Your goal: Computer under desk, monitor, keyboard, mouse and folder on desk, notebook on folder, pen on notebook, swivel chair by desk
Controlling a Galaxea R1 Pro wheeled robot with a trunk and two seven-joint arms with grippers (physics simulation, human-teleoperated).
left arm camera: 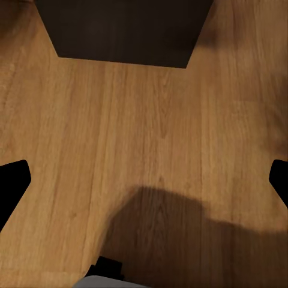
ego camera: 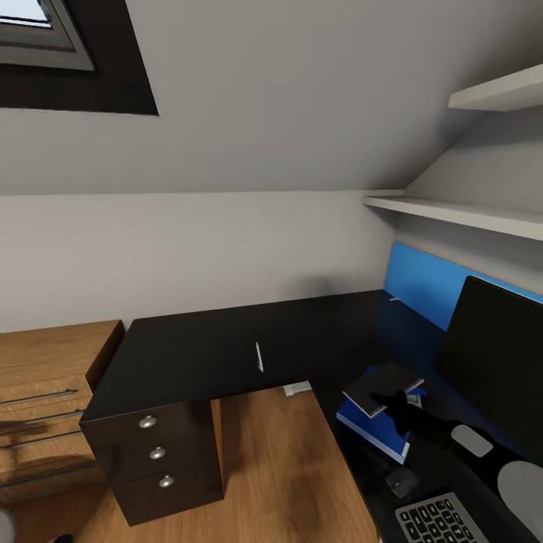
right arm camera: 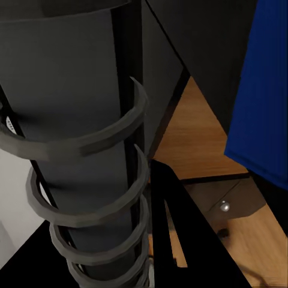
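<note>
Already, nearest in the head view, the keyboard (ego camera: 441, 520) and mouse (ego camera: 401, 481) are seen on the desk (ego camera: 196, 354), with the notebook (ego camera: 377, 386) held above the blue folder (ego camera: 377, 431) beside the monitor (ego camera: 494, 354). Farther off, the pen (ego camera: 259, 356) is left lying alone on the desktop, so its placing on the notebook is judged outstanding. The left gripper (left arm camera: 144, 180) is held wide open and empty over the floor (left arm camera: 120, 132); the right gripper is shut on the notebook.

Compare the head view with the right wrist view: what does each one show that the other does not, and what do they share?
Head view alone: the monitor, the keyboard, the mouse, the white pen lying apart on the black desk, and a skylight.

Right wrist view alone: a close look at the spiral binding of the notebook, which the right gripper is shut on.

Both: the blue folder, the wood floor and a drawer knob.
</note>
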